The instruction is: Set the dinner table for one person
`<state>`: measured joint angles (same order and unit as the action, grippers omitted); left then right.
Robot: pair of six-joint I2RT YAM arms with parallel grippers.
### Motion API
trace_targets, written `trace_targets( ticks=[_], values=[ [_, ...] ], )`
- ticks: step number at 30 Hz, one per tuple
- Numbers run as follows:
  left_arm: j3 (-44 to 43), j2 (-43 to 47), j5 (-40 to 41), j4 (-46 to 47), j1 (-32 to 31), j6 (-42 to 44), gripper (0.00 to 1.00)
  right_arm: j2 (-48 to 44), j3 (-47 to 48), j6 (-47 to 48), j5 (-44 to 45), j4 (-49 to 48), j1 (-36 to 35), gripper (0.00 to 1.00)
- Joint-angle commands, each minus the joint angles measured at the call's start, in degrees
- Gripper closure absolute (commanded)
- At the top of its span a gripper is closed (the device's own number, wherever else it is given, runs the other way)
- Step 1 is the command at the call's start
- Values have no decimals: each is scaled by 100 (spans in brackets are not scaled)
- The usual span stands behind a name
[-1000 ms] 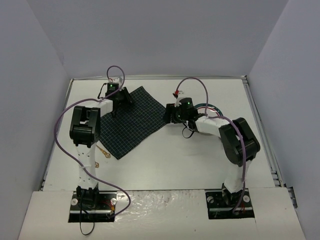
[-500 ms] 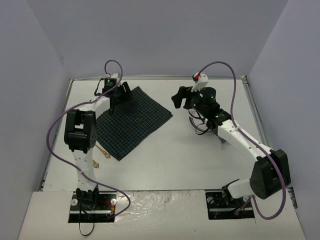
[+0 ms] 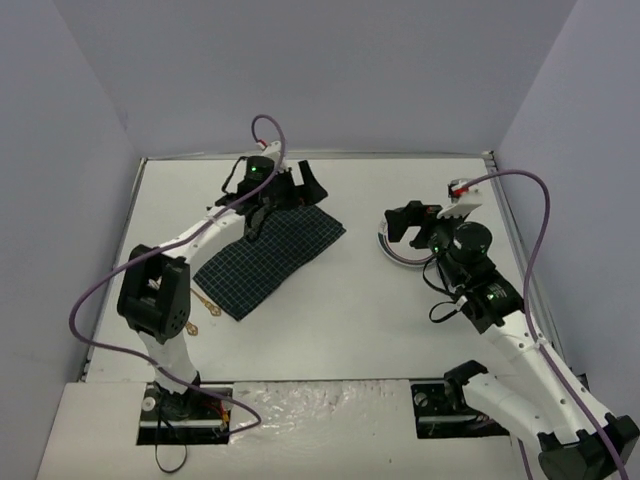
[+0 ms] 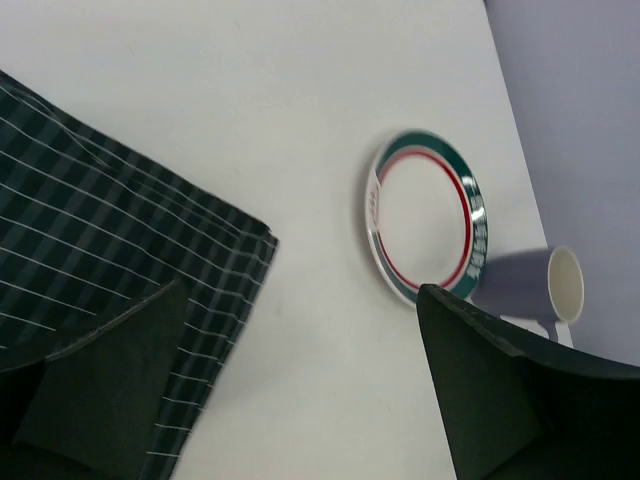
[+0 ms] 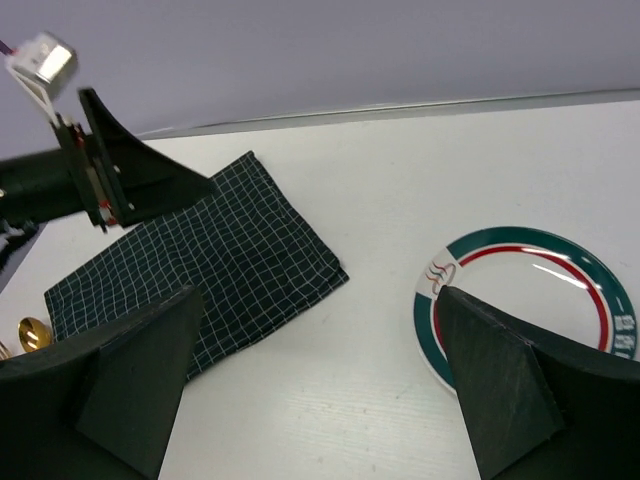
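The dinner table (image 3: 330,320) is a large white top. A dark green checked cloth (image 3: 265,258) lies spread on its left half, also seen in the left wrist view (image 4: 90,260) and the right wrist view (image 5: 200,260). My left gripper (image 3: 280,200) hangs open above the cloth's far corner, nothing between its fingers (image 4: 100,390). My right gripper (image 3: 420,228) is open and empty above a white plate (image 3: 385,246) with a green and red rim (image 5: 530,250). A pale mug (image 4: 555,290) stands just to the near right of the plate (image 4: 425,215).
A gold spoon (image 3: 206,305) lies off the cloth's near left edge, its bowl visible in the right wrist view (image 5: 30,330). Metal rails (image 3: 520,250) edge the table, and grey walls close in on three sides. The left gripper (image 5: 110,175) shows above the cloth.
Both grippers have opened wide and left the cloth. The left one moved right along the cloth's far edge. The right arm swung back to the right and now hangs over the plate.
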<state>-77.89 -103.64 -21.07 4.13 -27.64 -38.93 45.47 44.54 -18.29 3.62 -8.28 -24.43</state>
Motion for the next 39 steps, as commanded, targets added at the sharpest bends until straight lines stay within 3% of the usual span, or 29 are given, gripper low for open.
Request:
trace_targets(
  ticks=[1,9,25,34,39],
  values=[
    [-31,-176,-14,691,-660,-643,3,-787,-268,-122,365,142,0,0],
    [-587,-1226,397,1110,-1468,-1248,3,-1697,-543,-215,385,513,0,0],
    [-1455,-2684,1778,1322,-2018,-2494,5,-2307,-649,-421,404,1041,0,0],
    [-1911,-3067,2045,891,-2034,-2597,35,-2428,-727,-360,508,1132,9,0],
    [-1840,-3018,2002,936,-2034,-2547,72,-2440,-733,-319,509,1168,0,0]
  ],
)
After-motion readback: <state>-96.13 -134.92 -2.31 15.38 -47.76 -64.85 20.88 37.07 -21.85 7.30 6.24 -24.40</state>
